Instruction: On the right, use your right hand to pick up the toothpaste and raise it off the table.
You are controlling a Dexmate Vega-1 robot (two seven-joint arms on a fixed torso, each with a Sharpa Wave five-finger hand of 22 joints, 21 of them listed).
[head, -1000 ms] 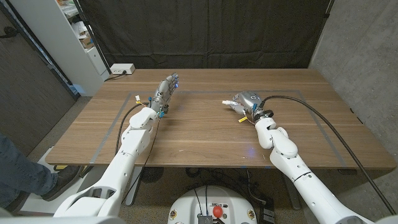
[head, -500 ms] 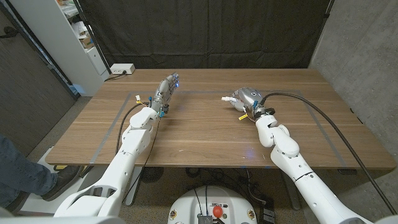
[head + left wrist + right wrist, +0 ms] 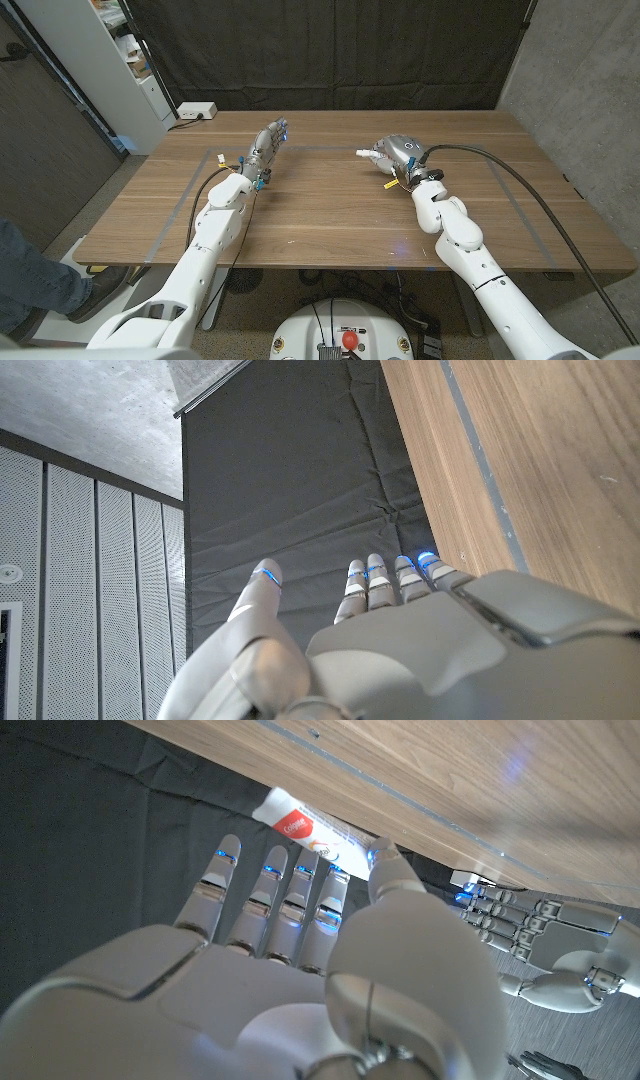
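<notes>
From the head view we see one wooden surface (image 3: 330,210) with a thin taped rectangle marked on it, a black curtain (image 3: 330,50) behind, a white shelf unit (image 3: 115,60) at the far left, and one white power strip (image 3: 195,111) at the surface's back corner. A person's leg (image 3: 35,275) shows at the left edge. Two arms reach in. Our left hand (image 3: 268,140) stands on its edge with straight fingers, holding nothing. Our right hand (image 3: 398,155) grips one toothpaste (image 3: 368,155) tube, whose white end juts out toward the middle; it is held above the surface.

In the left wrist view, the left hand (image 3: 400,630) shows fingers extended side by side, empty.

In the right wrist view, the right hand (image 3: 290,970) has the toothpaste (image 3: 300,825) across its fingertips (image 3: 225,855), thumb beside the tube.
</notes>
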